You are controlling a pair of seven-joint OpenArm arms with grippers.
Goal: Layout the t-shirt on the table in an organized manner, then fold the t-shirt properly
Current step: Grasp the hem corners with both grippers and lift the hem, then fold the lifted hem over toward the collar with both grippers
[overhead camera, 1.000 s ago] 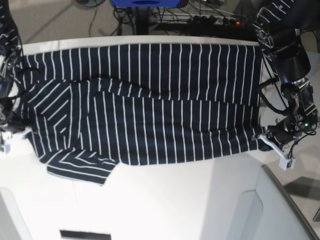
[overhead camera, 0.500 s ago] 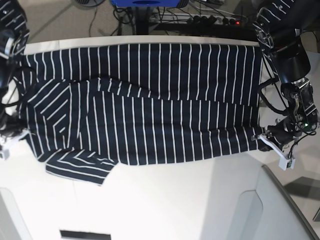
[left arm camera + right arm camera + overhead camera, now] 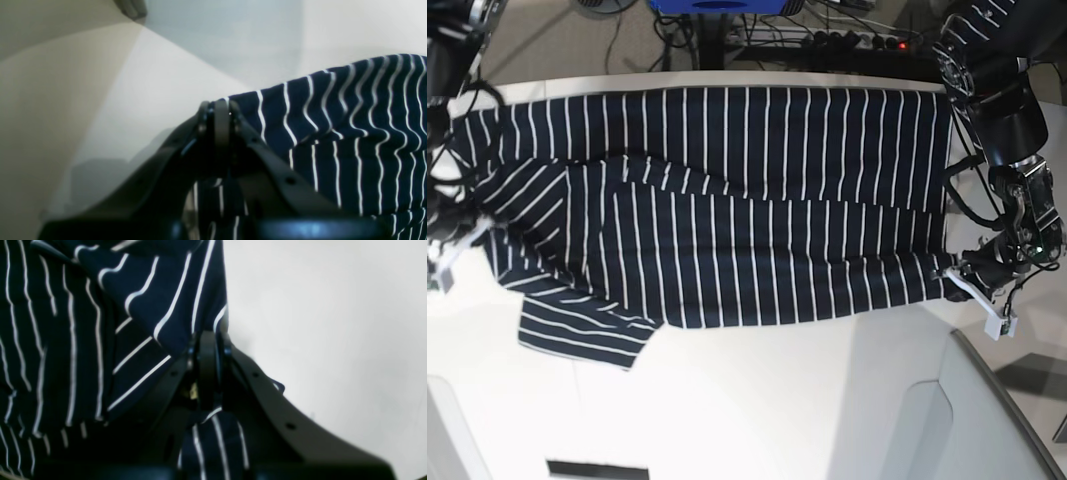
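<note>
Both grippers pinch t-shirt [image 3: 727, 210] edges; table [image 3: 777, 400] front bare.

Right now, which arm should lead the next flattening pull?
Probably right. The right hand, shut on the t-shirt, sits beside the rumpled sleeve; the left hand holds an already smooth edge.

Black cables [image 3: 642, 40] sprawl over the floor [image 3: 547, 45] along the frame's top edge, beside a blue base [image 3: 725, 6] and a power strip [image 3: 857, 40].
</note>
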